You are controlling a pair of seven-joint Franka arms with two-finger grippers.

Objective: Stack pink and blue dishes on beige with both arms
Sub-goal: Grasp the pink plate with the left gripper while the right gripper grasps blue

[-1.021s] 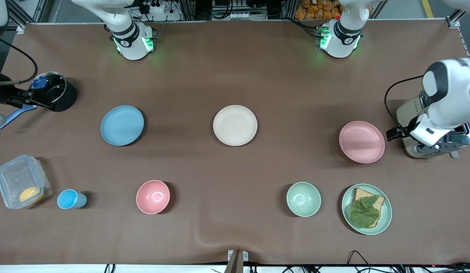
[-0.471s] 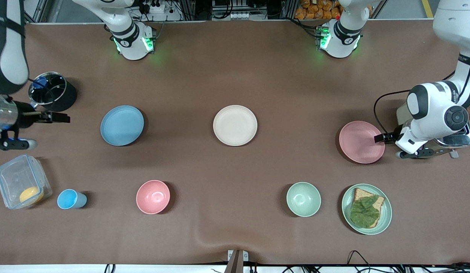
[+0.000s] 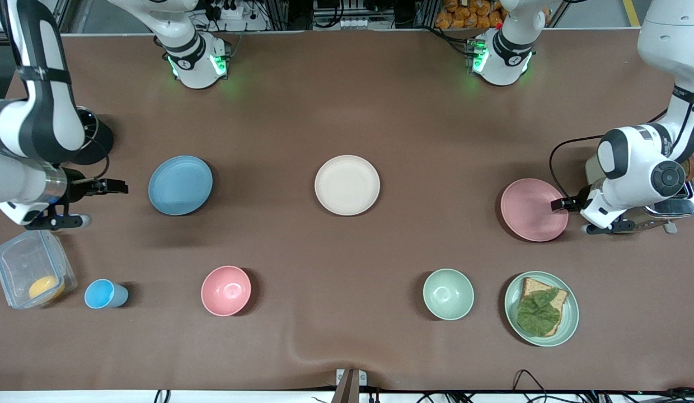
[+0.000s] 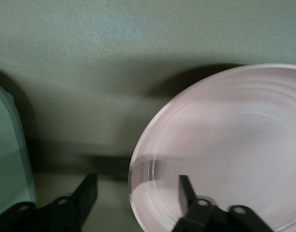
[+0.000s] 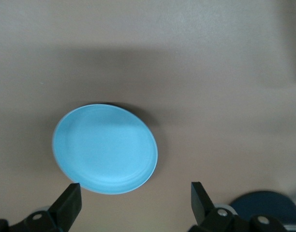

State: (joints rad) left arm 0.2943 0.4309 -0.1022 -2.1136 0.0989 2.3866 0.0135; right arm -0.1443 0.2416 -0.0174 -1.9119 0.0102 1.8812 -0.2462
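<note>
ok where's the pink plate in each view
Front view: pink plate toward the left arm's end of the table, the left gripper at its rim.
Left wrist view: on the right side of the frame, one finger over it.
Right wrist view: not in it.
Shared landmark: the left gripper.

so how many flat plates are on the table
4. The blue plate lies toward the right arm's end, the beige plate mid-table, the pink plate toward the left arm's end, and the green plate with bread nearer the camera. None seem hidden.
</note>
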